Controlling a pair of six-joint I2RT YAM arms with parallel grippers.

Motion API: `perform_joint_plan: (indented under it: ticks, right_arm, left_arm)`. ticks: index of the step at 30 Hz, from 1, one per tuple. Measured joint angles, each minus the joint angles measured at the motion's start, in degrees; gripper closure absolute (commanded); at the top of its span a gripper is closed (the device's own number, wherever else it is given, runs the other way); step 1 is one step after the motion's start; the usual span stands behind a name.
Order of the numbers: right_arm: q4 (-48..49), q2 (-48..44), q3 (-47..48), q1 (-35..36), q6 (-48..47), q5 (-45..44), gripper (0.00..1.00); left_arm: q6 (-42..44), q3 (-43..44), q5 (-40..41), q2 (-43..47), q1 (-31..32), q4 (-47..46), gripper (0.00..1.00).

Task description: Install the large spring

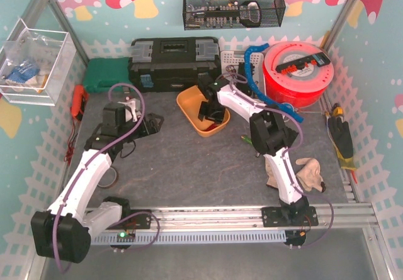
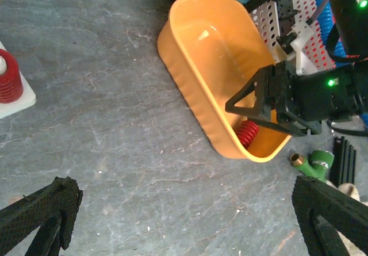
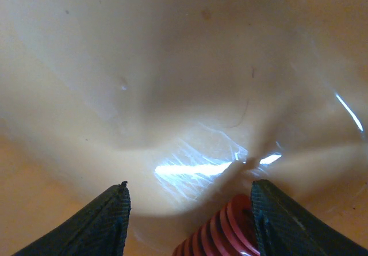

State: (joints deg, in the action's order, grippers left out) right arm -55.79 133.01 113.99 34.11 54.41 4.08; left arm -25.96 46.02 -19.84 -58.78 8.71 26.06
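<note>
Down inside the shallow orange plastic tray, the right gripper stands with its jaws part-way apart around nothing firm: the red coiled large spring lies on the tray floor between the two black fingers, close against the finger on the right of the wrist view, with bare tray showing on its other side. Its long axis runs slantwise across the gap, low left to upper right, so a squeeze would probably meet the coils at an angle and may roll them unless the wrist first centres or turns. The left gripper hangs spread wide over the grey table, well apart from the tray, so the right arm is far nearer
</note>
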Motion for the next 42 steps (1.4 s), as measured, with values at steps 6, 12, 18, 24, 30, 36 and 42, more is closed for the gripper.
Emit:
perform_joint_plan:
  ticks: [6,12,18,24,30,36,42]
  right_arm:
    - [-4.44,4.26,10.93,0.00,2.45,-0.17,0.39]
    - [-3.96,5.11,19.58,-0.15,-14.73,-0.96,0.40]
    - [-2.78,-0.46,9.42,-2.25,-35.21,-0.33,0.39]
    - [-1.25,-5.92,-2.89,-4.48,-55.12,5.14,0.37]
    - [2.12,-8.52,-9.35,-4.26,-73.50,9.42,0.35]
    - [3.56,-7.98,-8.57,-4.39,-85.22,11.06,0.35]
    - [2.32,-6.27,-7.93,-5.22,-93.24,12.52,0.35]
  left_arm:
    - [2.05,0.57,2.67,-0.02,1.31,1.33,0.01]
    - [2.43,1.22,3.58,-0.02,1.55,1.68,0.01]
    - [2.43,1.40,3.26,-0.24,1.55,2.91,0.01]
    - [2.40,2.69,2.32,-1.22,1.55,4.79,0.01]
    - [2.40,3.21,0.09,-1.46,1.55,5.68,0.01]
    - [2.40,3.21,-0.74,-1.46,1.55,7.04,0.01]
    - [2.38,3.21,-0.81,-1.42,1.55,8.37,0.01]
